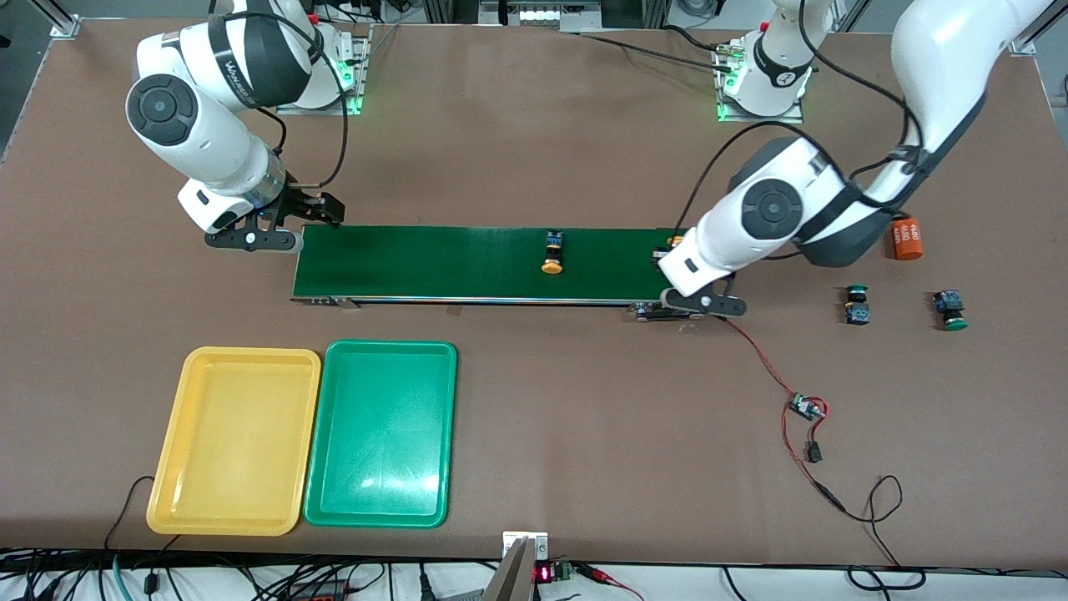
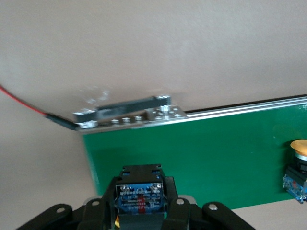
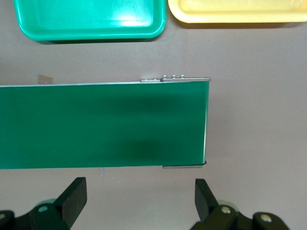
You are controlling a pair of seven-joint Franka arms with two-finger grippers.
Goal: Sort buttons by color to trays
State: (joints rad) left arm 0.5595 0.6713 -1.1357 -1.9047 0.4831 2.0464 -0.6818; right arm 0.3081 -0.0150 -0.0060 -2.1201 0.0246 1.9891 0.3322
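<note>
My left gripper (image 1: 674,245) (image 2: 140,191) is shut on a blue-bodied button (image 2: 140,198) low over the dark-green belt's (image 1: 434,263) left-arm end; its yellow-orange cap (image 1: 674,240) just shows. A second yellow-capped button (image 1: 552,253) (image 2: 298,168) lies on the belt near its middle. Two green-capped buttons (image 1: 857,304) (image 1: 951,310) lie on the table toward the left arm's end. The yellow tray (image 1: 234,367) and the green tray (image 1: 388,359) sit side by side, nearer the front camera than the belt. My right gripper (image 1: 279,227) (image 3: 139,201) hangs open and holds nothing at the belt's right-arm end.
An orange cylinder (image 1: 907,239) with white numbers lies by the left arm's elbow. A red and black wire (image 1: 772,376) runs from the belt's corner to a small circuit board (image 1: 806,407). The belt's metal end bracket (image 2: 129,115) (image 3: 175,78) sticks out slightly.
</note>
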